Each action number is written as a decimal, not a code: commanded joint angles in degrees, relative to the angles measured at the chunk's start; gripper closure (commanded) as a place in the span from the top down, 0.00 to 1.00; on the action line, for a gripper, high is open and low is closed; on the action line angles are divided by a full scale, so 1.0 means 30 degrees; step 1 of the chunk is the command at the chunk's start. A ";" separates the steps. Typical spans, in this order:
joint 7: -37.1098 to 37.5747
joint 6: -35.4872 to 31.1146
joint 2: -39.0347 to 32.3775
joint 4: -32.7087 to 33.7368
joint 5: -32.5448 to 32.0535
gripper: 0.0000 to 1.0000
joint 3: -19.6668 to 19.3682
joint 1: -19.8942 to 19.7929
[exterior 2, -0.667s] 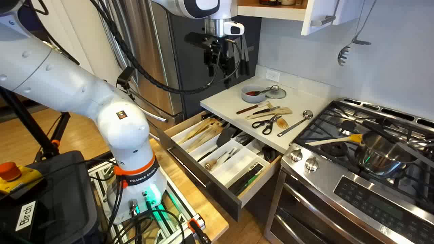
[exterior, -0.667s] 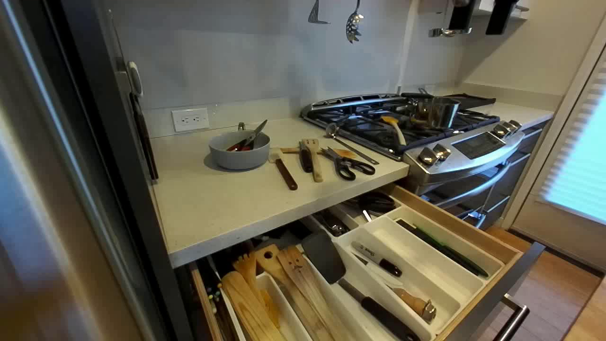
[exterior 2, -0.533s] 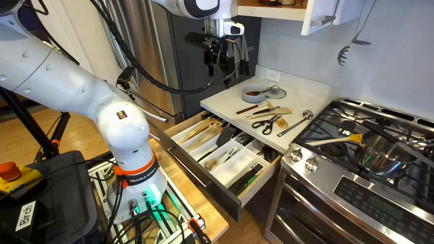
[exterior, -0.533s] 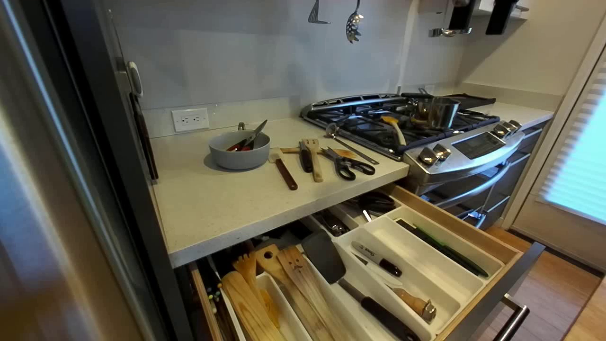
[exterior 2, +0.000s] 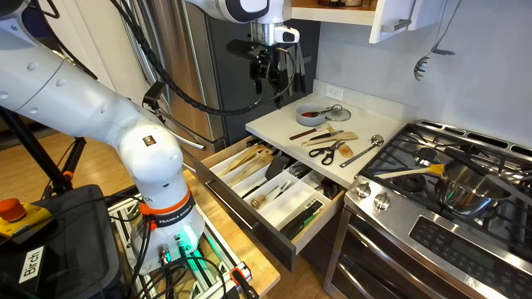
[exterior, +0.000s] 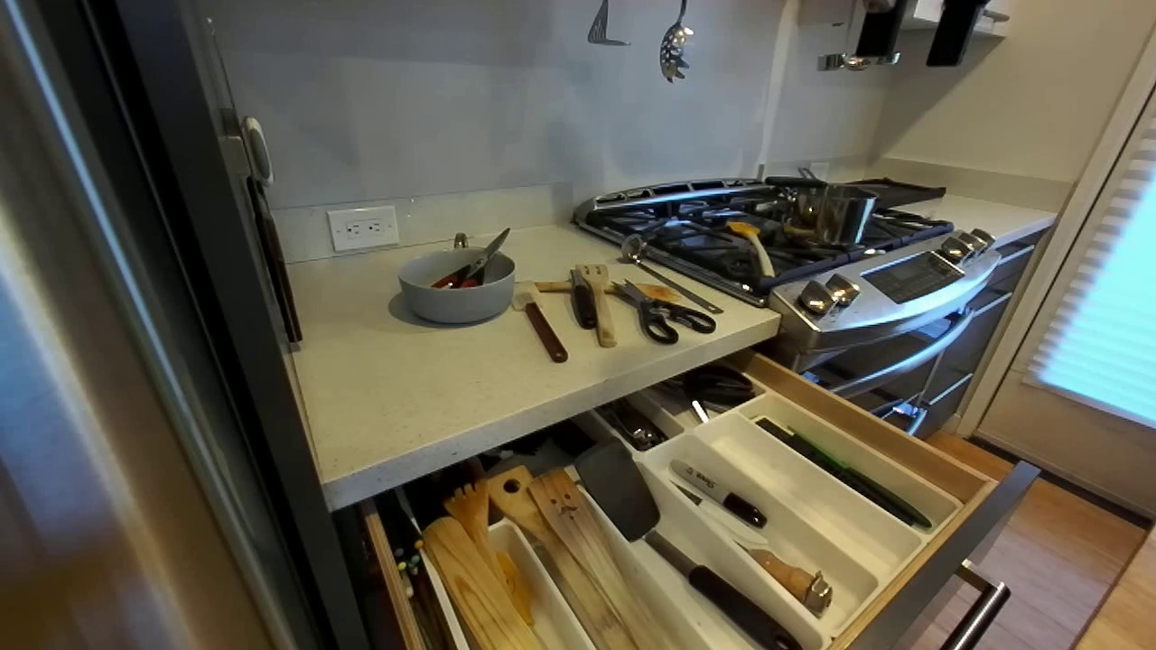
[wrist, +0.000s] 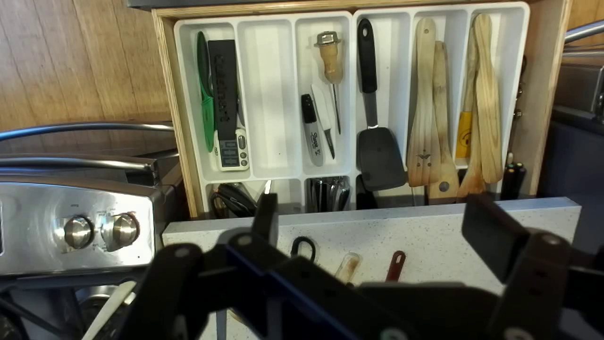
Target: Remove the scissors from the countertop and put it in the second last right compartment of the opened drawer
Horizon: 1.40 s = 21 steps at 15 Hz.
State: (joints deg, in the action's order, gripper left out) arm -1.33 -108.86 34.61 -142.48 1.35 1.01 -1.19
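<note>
The scissors, with black looped handles, lie on the pale countertop near its front edge in both exterior views (exterior: pixel 652 308) (exterior 2: pixel 331 149). One handle loop (wrist: pixel 304 238) shows in the wrist view; the gripper hides the rest. The countertop (exterior: pixel 406 397) is above the opened drawer (exterior 2: pixel 249 220), which holds a white divided tray. The second last right compartment (exterior: pixel 804 487) shows its bare white floor, also in the wrist view (wrist: pixel 266 94). My gripper (exterior 2: pixel 269 94) is open with nothing between its fingers (wrist: pixel 373 212). It is high above the countertop's front edge, apart from the scissors.
Around the scissors lie a brown-handled tool (exterior: pixel 546 332), a wooden fork (exterior: pixel 598 307) and a ladle (exterior 2: pixel 376 141). A grey bowl (exterior: pixel 459 289) with utensils stands behind. The stove (exterior 2: pixel 409 178) with a pot borders the countertop. A cabinet door (exterior 2: pixel 388 20) hangs open above.
</note>
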 commanded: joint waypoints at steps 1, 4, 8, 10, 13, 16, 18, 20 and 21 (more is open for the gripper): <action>0.0080 0.0046 -0.0010 0.0040 -0.0097 1.00 -0.0155 0.0179; 0.0080 0.0046 -0.0010 0.0040 -0.0097 1.00 -0.0155 0.0179; 0.0080 0.0046 -0.0010 0.0041 -0.0097 1.00 -0.0155 0.0179; 0.0080 0.0046 -0.0010 0.0041 -0.0097 1.00 -0.0155 0.0179; 0.0240 -0.0453 -0.0042 0.0006 -0.0016 1.00 -0.0152 0.0142; 0.0089 -0.2920 -0.0613 0.0184 -0.0122 1.00 -0.0250 0.0077; -0.0421 -0.4137 -0.1623 0.0733 0.0016 1.00 -0.0466 0.0231; -0.0893 -0.4575 -0.3293 0.1610 0.0562 1.00 -0.0902 0.0388; -0.0889 -0.4593 -0.4033 0.1948 0.0635 1.00 -0.0973 0.0314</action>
State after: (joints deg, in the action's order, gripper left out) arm -2.26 -121.56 30.48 -140.93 1.71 0.18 -1.12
